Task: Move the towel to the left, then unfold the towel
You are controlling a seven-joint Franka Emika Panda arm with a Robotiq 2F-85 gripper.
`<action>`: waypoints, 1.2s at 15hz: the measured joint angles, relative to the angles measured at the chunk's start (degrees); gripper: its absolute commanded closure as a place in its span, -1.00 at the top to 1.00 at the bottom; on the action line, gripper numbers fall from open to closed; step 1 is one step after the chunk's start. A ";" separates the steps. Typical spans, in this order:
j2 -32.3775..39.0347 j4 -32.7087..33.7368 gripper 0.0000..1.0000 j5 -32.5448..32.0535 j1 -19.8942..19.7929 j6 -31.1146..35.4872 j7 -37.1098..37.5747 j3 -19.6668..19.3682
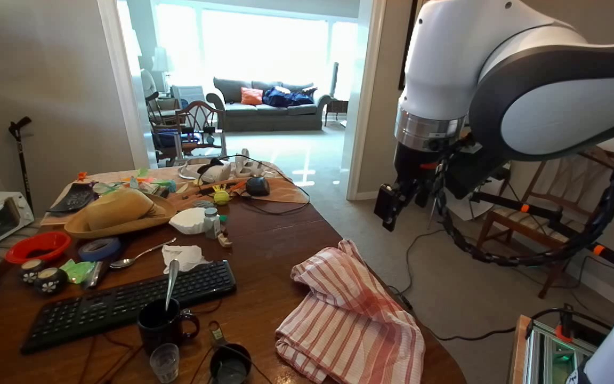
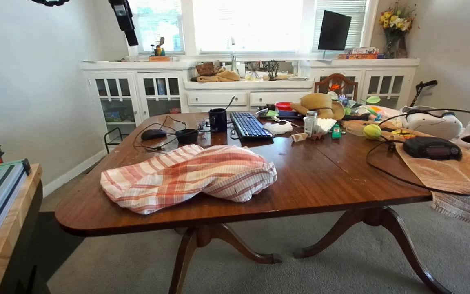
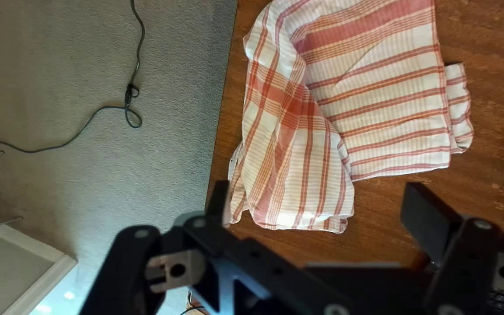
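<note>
Red-striped towel [image 1: 357, 317], rumpled on table [image 2: 312, 179], spread tool [image 3: 315, 203], boxes [image 2: 360, 53], lettering blurred

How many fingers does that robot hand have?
2: in the wrist view, one finger appears close beside the towel, the other finger across a wide gap. None seem hidden.

– Where do we pass?
– We have open air from the gripper [image 3: 318, 203] down to the towel [image 1: 355, 325], and bare tabletop [image 1: 265, 274] runs between the towel and the keyboard [image 1: 118, 304].
– What stands in our way?
– On the keyboard side we face the dark mug [image 1: 152, 333] with a spoon [image 1: 171, 282] rising out of it, the clear cup [image 1: 164, 365] and, nearest the towel, the black cup [image 1: 229, 368].
– And opposite?
– We get a narrow strip of tabletop, then floor [image 3: 169, 109].
</note>
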 measured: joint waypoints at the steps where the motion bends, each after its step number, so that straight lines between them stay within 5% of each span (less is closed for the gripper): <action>1: 0.33 -0.06 1.00 0.01 0.02 0.68 0.14 -0.13; 10: 15.90 -4.61 1.00 0.24 0.89 22.83 -1.59 -1.80; 18: 31.58 -4.42 1.00 -1.91 3.67 34.69 -4.41 -2.78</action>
